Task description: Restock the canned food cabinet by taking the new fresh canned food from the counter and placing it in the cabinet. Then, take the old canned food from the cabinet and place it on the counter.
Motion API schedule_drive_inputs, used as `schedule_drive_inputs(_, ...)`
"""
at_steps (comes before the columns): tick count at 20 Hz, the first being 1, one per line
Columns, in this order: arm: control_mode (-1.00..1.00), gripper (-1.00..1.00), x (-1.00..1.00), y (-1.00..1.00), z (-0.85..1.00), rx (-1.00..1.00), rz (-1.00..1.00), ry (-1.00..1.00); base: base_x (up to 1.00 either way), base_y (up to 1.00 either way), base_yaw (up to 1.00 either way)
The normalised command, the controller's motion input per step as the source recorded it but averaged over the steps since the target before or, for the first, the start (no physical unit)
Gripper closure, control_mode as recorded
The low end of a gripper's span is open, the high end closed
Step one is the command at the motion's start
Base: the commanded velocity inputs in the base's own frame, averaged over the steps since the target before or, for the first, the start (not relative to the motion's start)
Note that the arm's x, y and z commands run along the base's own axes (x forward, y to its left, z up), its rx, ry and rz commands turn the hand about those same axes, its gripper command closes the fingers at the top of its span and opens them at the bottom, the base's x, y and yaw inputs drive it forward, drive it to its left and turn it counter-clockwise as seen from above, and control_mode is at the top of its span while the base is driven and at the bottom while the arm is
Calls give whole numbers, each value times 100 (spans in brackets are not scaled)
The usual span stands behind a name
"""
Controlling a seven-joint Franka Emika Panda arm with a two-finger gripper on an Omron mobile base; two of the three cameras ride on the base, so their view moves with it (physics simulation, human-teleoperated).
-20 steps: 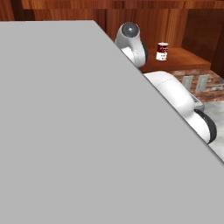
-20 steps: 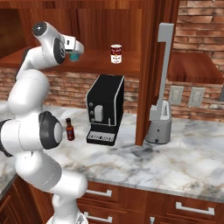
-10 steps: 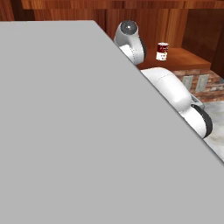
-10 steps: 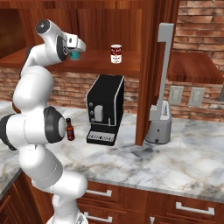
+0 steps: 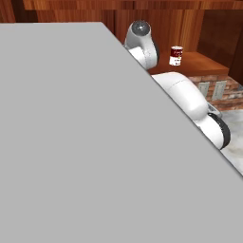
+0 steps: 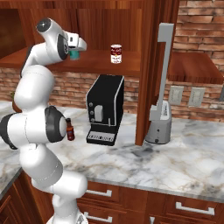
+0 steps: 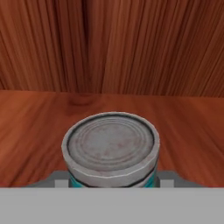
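The gripper (image 6: 75,54) is clamped on the teal can (image 7: 111,151), which stands on the cabinet shelf (image 6: 94,65); the red-and-white can (image 6: 116,54) sits at its three o'clock, well apart, above the coffee machine (image 6: 104,109).

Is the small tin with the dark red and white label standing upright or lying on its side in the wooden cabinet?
Upright. The small red-and-white labelled tin stands on its base on the orange-brown shelf board of the cabinet, with its silvery top facing up.

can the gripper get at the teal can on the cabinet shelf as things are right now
Probably yes, it seems already there: the gripper is at the teal can on the cabinet shelf, jaws shut on its sides, nothing between.
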Motion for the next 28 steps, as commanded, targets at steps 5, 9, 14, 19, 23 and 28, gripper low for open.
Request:
schedule_drive_inputs(5, -100, 100, 0, 0, 0, 0, 0, 0, 0, 0, 0)
schedule_drive_inputs(9, -100, 100, -38, 0, 0, 0, 1, -3, 0, 0, 0)
schedule_drive_inputs(14, -100, 100, -88, 0, 15, 0, 6, -27, 0, 0, 0)
schedule_drive_inputs(19, -100, 100, -100, 0, 45, 0, 15, -35, 0, 0, 0)
schedule_drive_inputs(23, -100, 100, -100, -1, 41, 0, 22, -8, 0, 0, 0)
schedule_drive_inputs(28, -100, 100, -100, -4, 30, -2, 26, 8, 0, 0, 0)
